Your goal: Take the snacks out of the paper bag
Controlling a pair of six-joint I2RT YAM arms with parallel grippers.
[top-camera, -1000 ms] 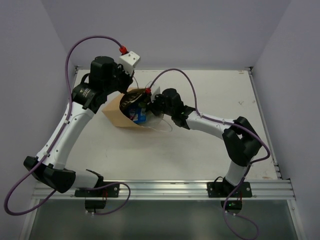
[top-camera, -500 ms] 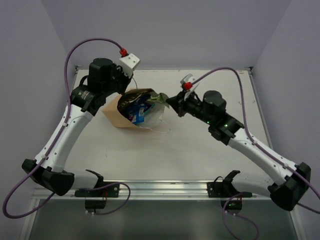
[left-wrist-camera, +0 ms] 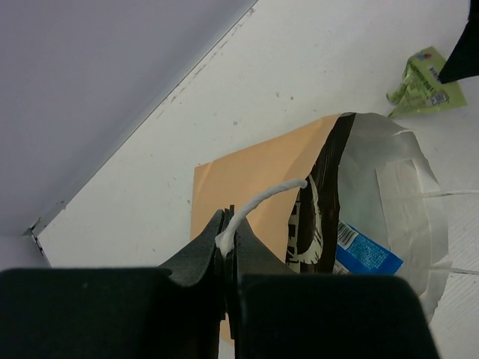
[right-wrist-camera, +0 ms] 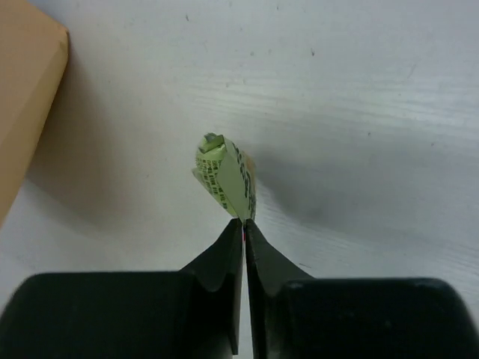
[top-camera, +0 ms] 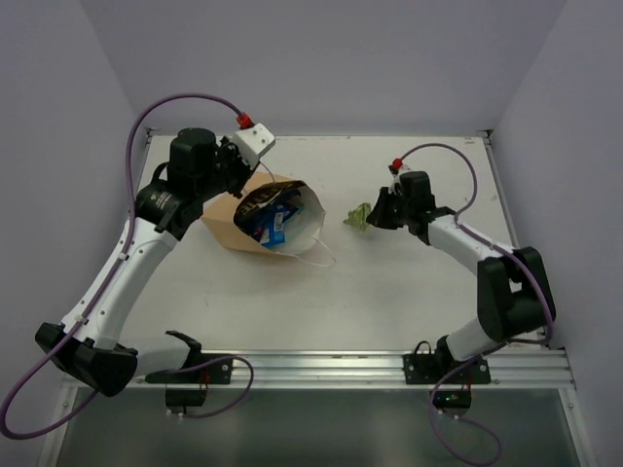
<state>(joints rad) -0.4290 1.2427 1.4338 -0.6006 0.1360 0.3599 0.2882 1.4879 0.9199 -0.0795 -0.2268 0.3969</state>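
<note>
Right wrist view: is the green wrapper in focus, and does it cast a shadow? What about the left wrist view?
Right wrist: green wrapper sharp, soft shadows on both its sides. Left wrist: paper bag sharp, near fingers dark and featureless.

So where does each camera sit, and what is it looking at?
Top external: above and behind, looking down at the white table; the left arm and right arm show.
Left wrist: on the left arm, looking past the left fingers, pinched on the white string handle of the tan paper bag.
Right wrist: on the right arm, looking down past the right fingers at the small green wrapper they pinch.
Shared: all three views show the bag and the wrapper.
</note>
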